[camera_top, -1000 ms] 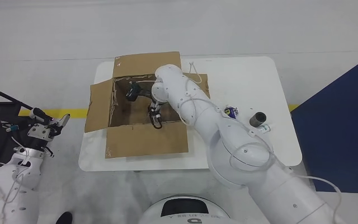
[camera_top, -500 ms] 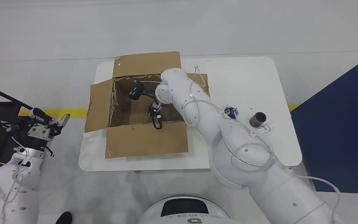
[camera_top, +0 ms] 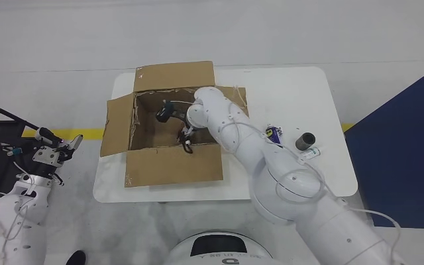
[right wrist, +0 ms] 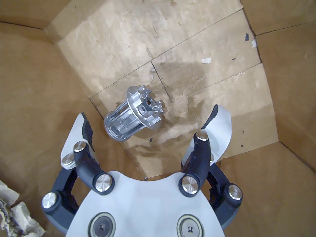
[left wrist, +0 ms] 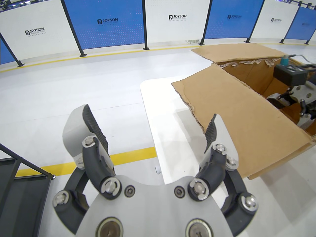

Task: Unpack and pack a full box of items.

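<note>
Right gripper (right wrist: 149, 110) jaws apart inside box (right wrist: 197, 38) | part (right wrist: 130, 114) just ahead, so you can straddle it | left gripper (left wrist: 149, 111) jaws apart, clear of box.

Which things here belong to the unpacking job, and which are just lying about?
Job: cardboard box; silver metal part on its floor; open right pincer above it; dark cylinder, purple item and small tube on the white table.
Lying about: fence panels; yellow floor line; open left pincer beside the table.

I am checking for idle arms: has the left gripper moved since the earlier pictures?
No. In the top view the left gripper sits at the same spot against the yellow floor line as before.
</note>
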Robot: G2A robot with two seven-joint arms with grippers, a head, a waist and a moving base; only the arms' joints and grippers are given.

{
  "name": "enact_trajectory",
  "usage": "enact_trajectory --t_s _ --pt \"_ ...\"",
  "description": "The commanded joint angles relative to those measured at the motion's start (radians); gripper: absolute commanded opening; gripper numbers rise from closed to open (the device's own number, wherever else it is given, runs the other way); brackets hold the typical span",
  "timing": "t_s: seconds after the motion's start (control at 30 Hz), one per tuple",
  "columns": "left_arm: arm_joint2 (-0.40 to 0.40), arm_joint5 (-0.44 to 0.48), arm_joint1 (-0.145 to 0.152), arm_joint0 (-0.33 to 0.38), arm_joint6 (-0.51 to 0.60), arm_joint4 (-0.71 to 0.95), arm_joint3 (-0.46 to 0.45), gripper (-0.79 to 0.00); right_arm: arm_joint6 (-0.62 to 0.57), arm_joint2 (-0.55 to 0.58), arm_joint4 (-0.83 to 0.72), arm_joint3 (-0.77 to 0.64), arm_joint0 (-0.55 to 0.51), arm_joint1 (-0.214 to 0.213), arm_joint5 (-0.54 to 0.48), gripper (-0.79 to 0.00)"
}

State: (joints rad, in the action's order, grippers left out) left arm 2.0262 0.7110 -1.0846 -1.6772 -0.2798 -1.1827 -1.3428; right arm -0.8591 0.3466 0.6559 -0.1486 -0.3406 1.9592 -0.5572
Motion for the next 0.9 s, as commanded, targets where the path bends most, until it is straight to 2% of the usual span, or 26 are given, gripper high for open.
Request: enact_trajectory --t_s 0.0,0.07,0.13,0.17,0.33,0.37,0.4,0.87 --pt "0.000 0.000 0.000 0.000 0.000 0.000 0.000 0.000 -0.019 0.002 0.002 -0.002 -0.003 -0.002 0.002 -0.139" --pt "0.000 0.000 0.000 0.000 0.000 0.000 0.000 0.000 -0.037 0.004 0.001 -0.006 -0.006 -0.004 0.006 -0.182" --pt "0.000 0.000 0.000 0.000 0.000 0.000 0.000 0.000 -0.047 0.007 0.001 -0.010 -0.007 -0.005 0.004 -0.357" --pt "0.000 0.000 0.000 0.000 0.000 0.000 0.000 0.000 -0.052 0.008 0.002 -0.012 -0.007 -0.006 0.003 -0.413" --pt "0.000 0.000 0.000 0.000 0.000 0.000 0.000 0.000 -0.064 0.014 0.005 -0.016 -0.004 -0.011 0.003 -0.597" --pt "0.000 0.000 0.000 0.000 0.000 0.000 0.000 0.000 -0.065 0.015 0.006 -0.016 -0.003 -0.012 0.000 -0.736" --pt "0.000 0.000 0.000 0.000 0.000 0.000 0.000 0.000 -0.063 0.017 0.007 -0.016 -0.001 -0.013 -0.003 -0.785" --pt "0.000 0.000 0.000 0.000 0.000 0.000 0.000 0.000 0.131 0.031 0.059 -0.024 0.024 -0.054 -0.054 -0.785"
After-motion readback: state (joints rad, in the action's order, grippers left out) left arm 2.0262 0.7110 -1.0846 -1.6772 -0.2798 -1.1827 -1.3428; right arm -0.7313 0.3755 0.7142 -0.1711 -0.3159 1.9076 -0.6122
